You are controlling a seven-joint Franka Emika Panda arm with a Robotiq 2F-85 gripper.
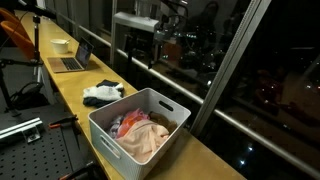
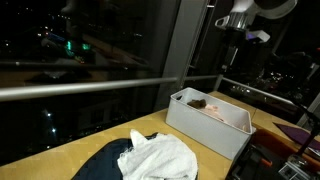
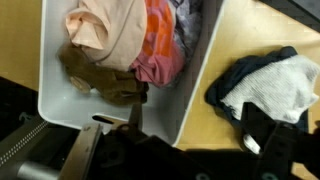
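Gripper hangs high over the tabletop, jaws wide apart, nothing in them. Below it in the wrist view: the bin, stuffed with clothes, and just beside it the pile, white cloth on dark. For a clean pick I'd centre over the pile's thickest fold, drop straight, stay clear of the bin wall, and pinch deep so the cloth can't slip.
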